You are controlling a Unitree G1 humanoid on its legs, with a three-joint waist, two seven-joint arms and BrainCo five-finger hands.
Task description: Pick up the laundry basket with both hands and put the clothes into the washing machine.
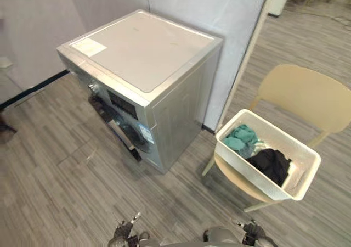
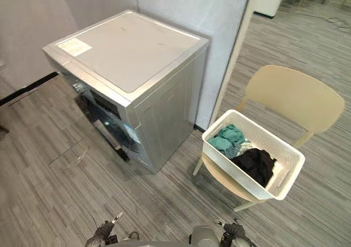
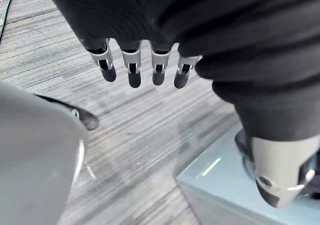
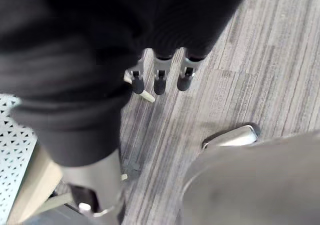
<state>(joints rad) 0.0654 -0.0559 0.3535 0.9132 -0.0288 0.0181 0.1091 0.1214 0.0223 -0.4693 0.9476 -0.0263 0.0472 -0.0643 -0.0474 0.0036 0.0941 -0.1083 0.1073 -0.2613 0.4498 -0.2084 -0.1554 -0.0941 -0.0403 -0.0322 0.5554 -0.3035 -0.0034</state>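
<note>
Pickup has not begun: the white laundry basket (image 1: 249, 170) sits on the seat of a beige chair (image 1: 304, 93), just beside the silver washing machine (image 1: 142, 49), and holds the clothes (image 1: 241, 138), a teal heap and a black one. Raised on the seat, it probably spares a deep stoop and leaves both short ends free for a grip. The left robot hand (image 3: 134, 67) hangs over the grey floor (image 1: 55, 170), fingers relaxed, grasping nothing; the right robot hand (image 4: 160, 77) is likewise released, near the chair. Whether the machine's front door stands open I cannot tell.
</note>
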